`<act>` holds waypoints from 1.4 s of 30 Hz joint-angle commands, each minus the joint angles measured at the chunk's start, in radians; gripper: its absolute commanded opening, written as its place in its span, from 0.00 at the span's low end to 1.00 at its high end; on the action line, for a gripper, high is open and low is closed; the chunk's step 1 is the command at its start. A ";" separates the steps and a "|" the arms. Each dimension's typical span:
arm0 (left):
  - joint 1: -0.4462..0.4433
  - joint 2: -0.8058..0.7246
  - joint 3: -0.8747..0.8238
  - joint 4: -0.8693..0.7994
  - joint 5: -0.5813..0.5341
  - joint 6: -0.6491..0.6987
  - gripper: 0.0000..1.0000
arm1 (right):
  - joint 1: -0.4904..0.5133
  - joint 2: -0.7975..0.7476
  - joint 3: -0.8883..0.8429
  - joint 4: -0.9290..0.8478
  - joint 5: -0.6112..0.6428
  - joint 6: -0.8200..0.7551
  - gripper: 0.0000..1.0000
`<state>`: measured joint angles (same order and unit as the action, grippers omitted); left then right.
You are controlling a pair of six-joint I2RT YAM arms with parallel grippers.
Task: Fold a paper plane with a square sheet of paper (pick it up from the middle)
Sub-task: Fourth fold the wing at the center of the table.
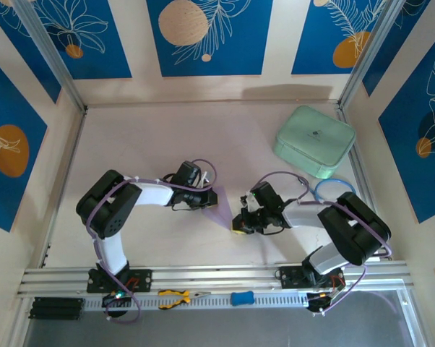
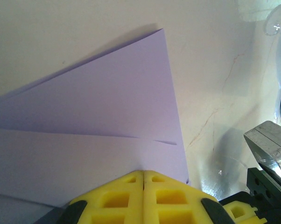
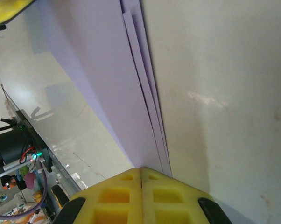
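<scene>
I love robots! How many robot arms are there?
2. The left arm is bolted at the near left, the right arm at the near right. Both reach inward to the folded purple paper between them. No others seem hidden.

Table (image 1: 167,137): far-left corner and the far edge out to mid-width lie bare, a wide passage. Left edge is open too.
Far-right corner is blocked by the mint-green case (image 1: 315,141). A blue ring (image 1: 334,189) lies just nearer, by the right edge.
Centre is crowded: left gripper (image 1: 209,199) and right gripper (image 1: 238,228), both closed, flank the folded paper (image 1: 219,207), with a narrow gap between them.
Near edge: a rail (image 1: 217,275) carries the arm bases, and pliers (image 1: 175,297) lie beyond it.
</scene>
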<state>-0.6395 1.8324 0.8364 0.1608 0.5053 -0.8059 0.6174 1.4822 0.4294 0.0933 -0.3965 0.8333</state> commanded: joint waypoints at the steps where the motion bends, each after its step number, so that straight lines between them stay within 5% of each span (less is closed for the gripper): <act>1: 0.018 0.042 -0.034 -0.064 -0.076 0.006 0.02 | -0.001 -0.020 -0.082 -0.097 0.039 0.047 0.03; 17: 0.021 0.042 -0.048 -0.041 -0.065 -0.005 0.02 | 0.003 -0.341 -0.063 -0.241 0.086 0.072 0.04; 31: 0.021 0.037 -0.050 -0.036 -0.065 -0.012 0.02 | 0.036 0.081 0.137 -0.099 0.032 0.021 0.06; 42: 0.027 0.049 -0.008 -0.064 -0.060 0.010 0.02 | 0.035 0.022 0.016 -0.026 0.013 0.075 0.02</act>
<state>-0.6346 1.8351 0.8280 0.1837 0.5198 -0.8204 0.6479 1.5223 0.4736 0.1234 -0.3679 0.8803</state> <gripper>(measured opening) 0.064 0.063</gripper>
